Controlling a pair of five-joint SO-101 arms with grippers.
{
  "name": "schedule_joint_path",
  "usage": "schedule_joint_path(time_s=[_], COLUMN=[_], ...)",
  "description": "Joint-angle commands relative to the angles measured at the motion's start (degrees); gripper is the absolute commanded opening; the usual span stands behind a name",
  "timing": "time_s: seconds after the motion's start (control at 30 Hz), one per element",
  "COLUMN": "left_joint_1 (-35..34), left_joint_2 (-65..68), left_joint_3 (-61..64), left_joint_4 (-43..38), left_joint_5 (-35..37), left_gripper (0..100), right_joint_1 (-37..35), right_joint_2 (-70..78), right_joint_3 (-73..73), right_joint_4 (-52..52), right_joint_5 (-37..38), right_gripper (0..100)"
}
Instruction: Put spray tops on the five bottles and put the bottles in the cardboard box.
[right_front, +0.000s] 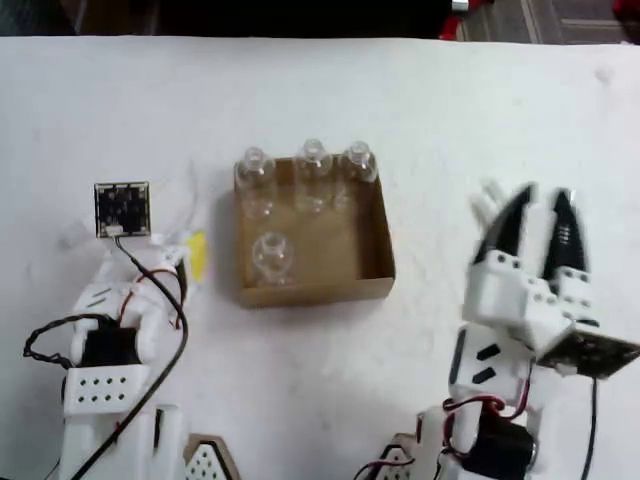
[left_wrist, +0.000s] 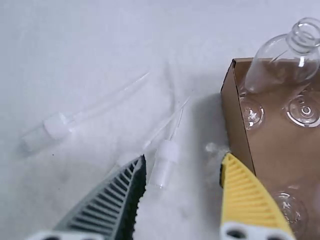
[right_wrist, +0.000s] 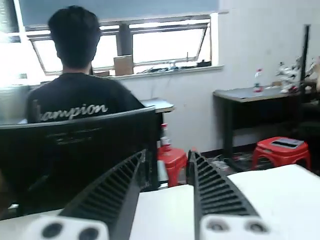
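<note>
Grippers sit at the near corners of the white table (right_front: 420, 110); the left gripper (left_wrist: 182, 167), near left, points down at the tabletop just left of the cardboard box (right_front: 310, 292), released, its grey and yellow fingers spread either side of a white spray top (left_wrist: 162, 162) that lies flat between them, close to the grey one; a second spray top (left_wrist: 50, 131) lies on the table a little apart, on the side away from the box; the right gripper (right_front: 545, 195), near right, is raised and points toward the far room, its black fingers slightly parted and gripping nothing; in the box, at mid-table, stand four clear open-necked bottles; the near bottle (right_front: 270, 255) toward its left, the three far bottles (right_front: 313, 165) in a row along its far wall.
</note>
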Motion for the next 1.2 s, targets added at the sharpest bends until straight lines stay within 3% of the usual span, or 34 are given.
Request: schedule_joint_path(time_s=[0.0,0.13,0.3,0.5,0.67,0.77,0.97,1.17], left_joint_1=[-0.92,-0.92,-0.92,-0.84,-0.66,-0.66,-0.66,-0.84], left_joint_2=[-1.1,-1.1,-1.1,-0.84,-0.92,-0.92,-0.92,-0.92], left_joint_3=[-0.35,-0.35,-0.35,-0.26,-0.26,-0.26,-0.26,-0.26], left_joint_4=[-1.23,-1.05,-0.97,-1.23,-1.23,-1.23,-1.23,-0.97], left_joint_5=[0.18,0.18,0.18,0.18,0.18,0.18,0.18,0.18], left_gripper=[23,23,23,23,23,23,23,23], right_joint_1=[2.59,3.12,6.99,13.58,19.12,21.67,22.99,25.54], right_joint_2=[1.19,9.01,33.89,69.67,82.86,85.32,90.15,101.23], right_joint_3=[-2.64,-5.19,-19.96,-48.53,-60.22,-60.57,-60.48,-60.92], right_joint_4=[0.48,0.84,5.05,26.51,39.16,39.52,34.24,29.67], right_joint_5=[12.4,19.34,21.27,21.45,21.63,27.52,53.19,54.77], right_gripper=[11.0,10.8,10.8,10.8,10.8,10.8,10.8,1.1])
